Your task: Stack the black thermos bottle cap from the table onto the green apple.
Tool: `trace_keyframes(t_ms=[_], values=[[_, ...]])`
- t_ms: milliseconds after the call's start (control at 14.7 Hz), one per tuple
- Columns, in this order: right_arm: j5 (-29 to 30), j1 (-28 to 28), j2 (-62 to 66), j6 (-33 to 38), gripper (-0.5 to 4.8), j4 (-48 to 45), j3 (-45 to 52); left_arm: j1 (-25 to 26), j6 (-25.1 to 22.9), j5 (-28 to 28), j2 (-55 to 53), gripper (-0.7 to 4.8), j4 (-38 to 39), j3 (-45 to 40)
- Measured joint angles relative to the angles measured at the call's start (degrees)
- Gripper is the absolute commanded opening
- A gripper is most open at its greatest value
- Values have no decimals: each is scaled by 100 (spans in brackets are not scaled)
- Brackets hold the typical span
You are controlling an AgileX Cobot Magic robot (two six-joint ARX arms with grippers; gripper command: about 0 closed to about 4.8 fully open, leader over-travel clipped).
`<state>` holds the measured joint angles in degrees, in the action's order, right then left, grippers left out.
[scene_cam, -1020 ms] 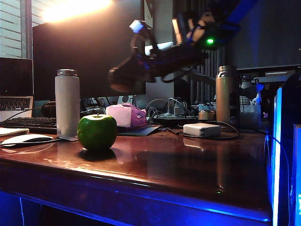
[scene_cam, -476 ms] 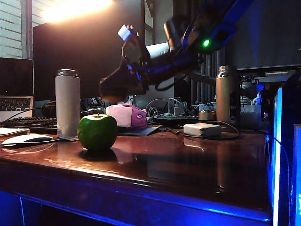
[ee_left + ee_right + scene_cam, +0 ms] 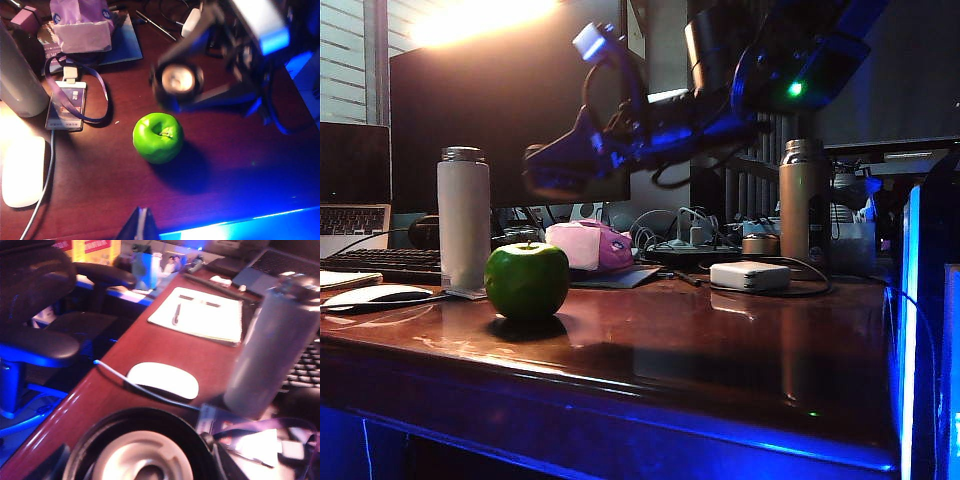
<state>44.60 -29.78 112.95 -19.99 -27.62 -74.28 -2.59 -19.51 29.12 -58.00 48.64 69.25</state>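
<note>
Jaws on my R gripper (image 3: 548, 170) are closed around the cap (image 3: 177, 81); it fills the near edge of the R wrist view, open side toward the cam, pale inner disc showing (image 3: 145, 460). In the exterior view the R arm reaches across from upper right, and the gripper hangs in the air above the apple (image 3: 527, 280), clear of it with a gap between. L wrist cam looks down on the same spot: cap is airborne beside the apple (image 3: 158, 137), not over its stem, and somewhat blurred.

L gripper (image 3: 141, 227): I see only a dark tip at the frame edge, so I can't tell how its jaws stand.

Apple sits upright on the table (image 3: 720, 350), near the front edge. Behind it stands a white bottle (image 3: 463, 215), w/ a white mouse (image 3: 375, 295) to the side and a keyboard (image 3: 380, 262) further back. A pink pouch (image 3: 588, 246) lies behind the apple, a white adapter (image 3: 748, 275) to the right, a steel flask (image 3: 802, 200) past that. A badge on a purple lanyard (image 3: 65, 102) lies near the bottle; its print is too small to read. No legible brand anywhere.
</note>
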Motion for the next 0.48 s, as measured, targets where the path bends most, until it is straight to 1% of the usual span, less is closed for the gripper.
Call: trace_keyframes(t_ms=[136, 340, 476], values=[[-7, -2, 13, 2, 283, -63, 26, 0, 0, 0, 0, -5, 0, 0], [-37, -72, 243, 4, 283, -402, 24, 0, 0, 0, 0, -5, 0, 0], [-42, -144, 424, 22, 283, -400, 24, 0, 0, 0, 0, -5, 0, 0]])
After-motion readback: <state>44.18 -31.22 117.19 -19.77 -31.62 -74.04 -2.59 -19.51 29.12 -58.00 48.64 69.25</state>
